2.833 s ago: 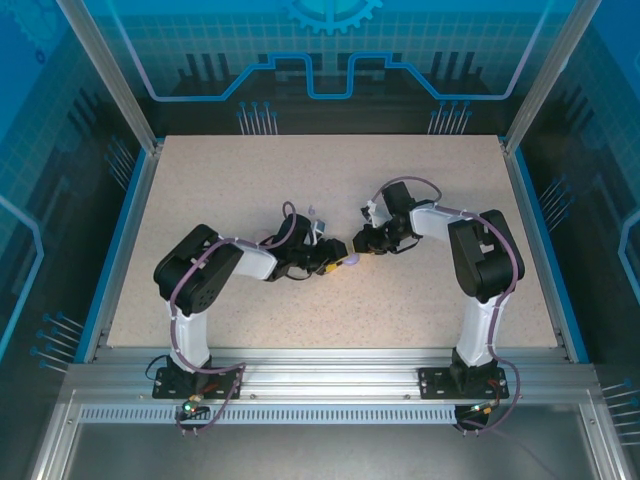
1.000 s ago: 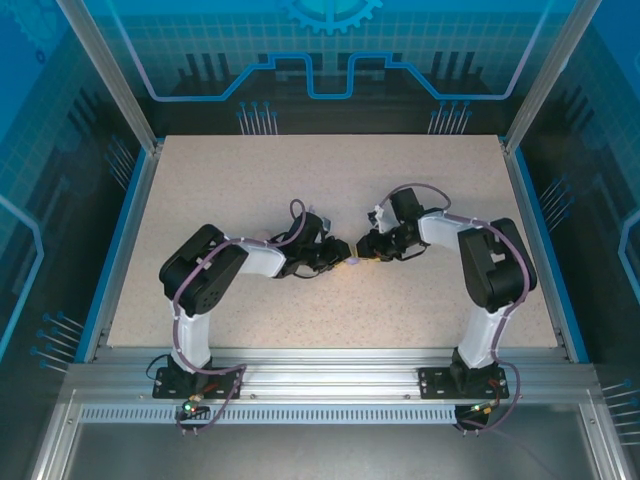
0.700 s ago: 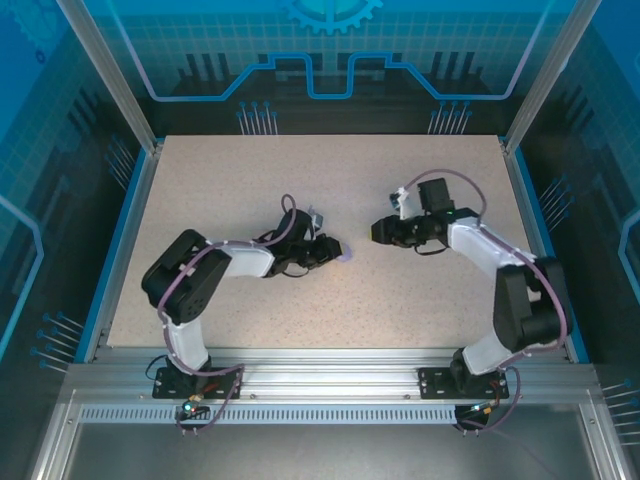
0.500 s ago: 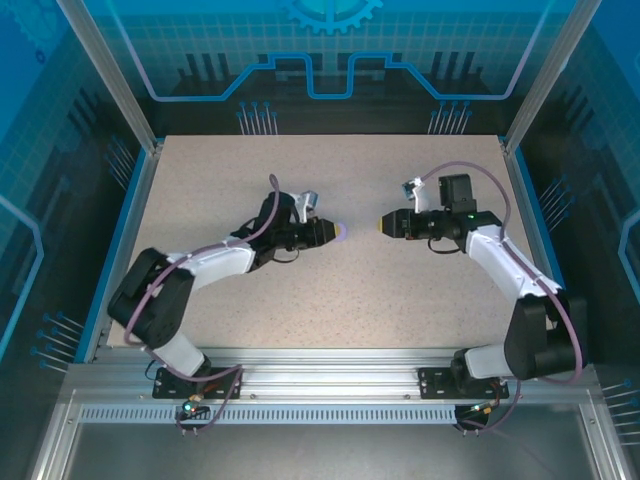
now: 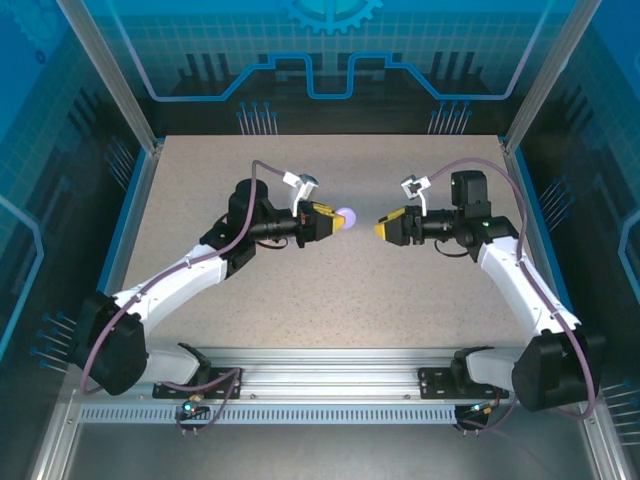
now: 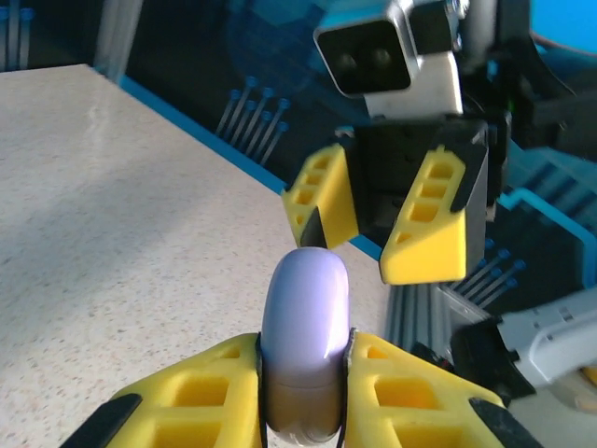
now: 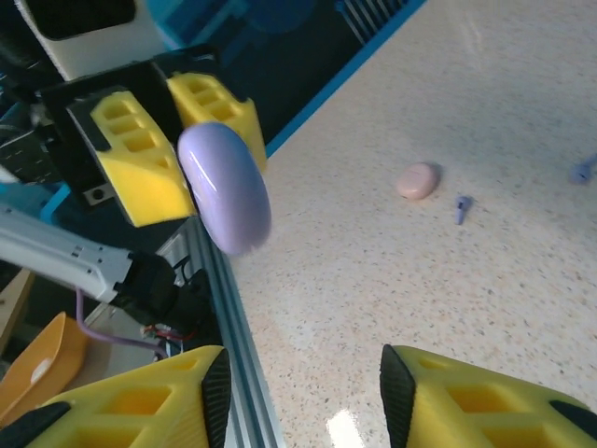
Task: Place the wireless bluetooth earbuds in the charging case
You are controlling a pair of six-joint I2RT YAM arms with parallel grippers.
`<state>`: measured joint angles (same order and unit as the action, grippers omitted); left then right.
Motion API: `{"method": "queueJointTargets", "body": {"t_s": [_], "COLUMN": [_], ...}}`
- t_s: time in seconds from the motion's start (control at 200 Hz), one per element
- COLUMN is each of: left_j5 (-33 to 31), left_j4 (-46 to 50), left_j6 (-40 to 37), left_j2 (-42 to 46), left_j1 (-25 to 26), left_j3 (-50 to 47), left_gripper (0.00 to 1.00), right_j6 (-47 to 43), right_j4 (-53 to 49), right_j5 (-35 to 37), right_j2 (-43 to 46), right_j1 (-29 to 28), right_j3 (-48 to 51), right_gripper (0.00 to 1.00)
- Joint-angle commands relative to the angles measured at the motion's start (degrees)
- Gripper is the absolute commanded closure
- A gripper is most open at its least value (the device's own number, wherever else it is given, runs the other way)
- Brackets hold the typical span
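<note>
Both arms have lifted up and apart from their huddle low at mid-table. The left tool (image 5: 325,218) stays clamped on the lilac charging case (image 6: 304,327), apparently shut, held aloft facing the right tool (image 5: 390,229), whose jaws stand wide and empty. A lilac earbud (image 7: 462,209) lies on the table (image 7: 485,280) near a pink case (image 7: 417,180). Inserting it looks some way off.
</note>
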<state>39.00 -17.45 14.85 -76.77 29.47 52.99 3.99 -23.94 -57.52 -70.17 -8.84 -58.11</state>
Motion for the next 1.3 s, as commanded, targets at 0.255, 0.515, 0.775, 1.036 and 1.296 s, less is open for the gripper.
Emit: {"method": "queueJointTargets", "body": {"t_s": [0.255, 0.515, 0.775, 1.036, 1.296], "left_j5": [11.9, 12.3, 12.2, 12.1, 9.4], "left_j4": [-0.6, 0.9, 1.2, 1.3, -4.1], "left_j6": [-6.3, -6.3, -6.1, -5.5, -0.2], "left_j2": [0.1, 0.0, -0.2, -0.4, 0.2], "left_j1": [1.7, 1.8, 1.8, 1.8, 1.0], "left_j3": [1.4, 2.4, 2.8, 3.1, 0.3], "left_gripper": [0.85, 0.85, 0.84, 0.81, 0.55], "right_j6": [-7.5, -11.0, -12.6, -12.4, -9.0], "right_j4": [-7.5, -11.3, -13.3, -13.3, -9.5], "right_j5": [-3.2, -1.6, -1.4, -0.7, -0.9], "right_j2": [-0.9, -3.5, -4.3, -4.3, -1.4], "right_j1": [-6.9, -10.5, -11.5, -11.5, -10.2], "right_j3": [-7.7, -11.1, -11.9, -12.3, -11.1], "right_gripper": [0.48, 0.53, 0.63, 0.74, 0.81]}}
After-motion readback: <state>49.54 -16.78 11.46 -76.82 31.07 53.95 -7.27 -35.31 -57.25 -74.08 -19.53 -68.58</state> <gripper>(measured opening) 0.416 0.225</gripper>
